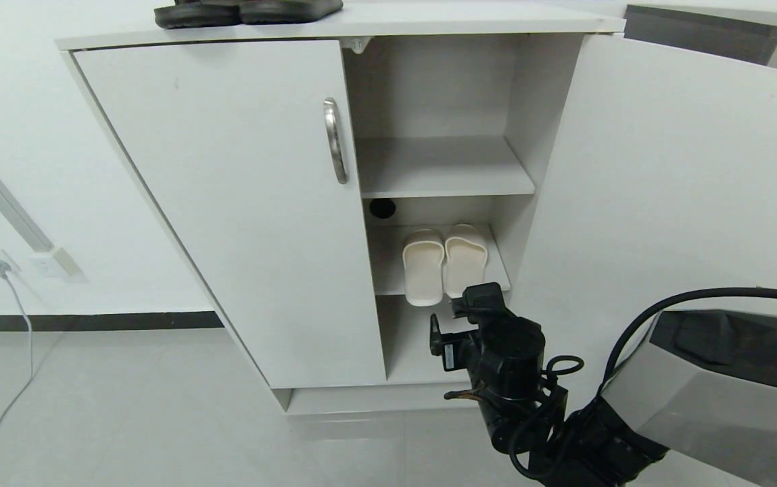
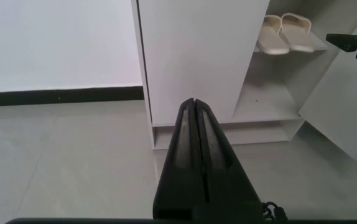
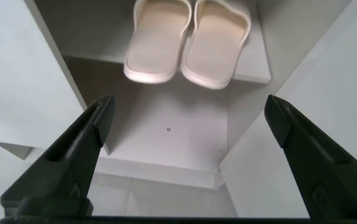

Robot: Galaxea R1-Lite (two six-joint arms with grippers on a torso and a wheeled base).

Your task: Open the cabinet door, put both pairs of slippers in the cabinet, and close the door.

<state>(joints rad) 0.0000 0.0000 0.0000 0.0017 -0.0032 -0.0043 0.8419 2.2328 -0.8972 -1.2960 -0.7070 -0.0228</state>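
The right arm [image 1: 513, 372] is lying extended forward and low on the robot's right side, its wrist angling ahead and slightly downward. The right gripper [image 3: 188, 102] at its end is standing with its fingers [image 3: 73, 155] spread wide apart. The left gripper [image 2: 194, 112] is pointing forward and downward, its two fingers lying pressed flat together along their length.

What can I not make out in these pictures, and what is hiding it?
1. Dark slippers on the cabinet top: head view, cut off by the picture's edge.
2. Cabinet's left half: head view, hidden behind the closed left door.
3. Cream slippers: right wrist view, far ends cut off by the edge.
4. Bottom compartment: head view, partly covered by the right arm.
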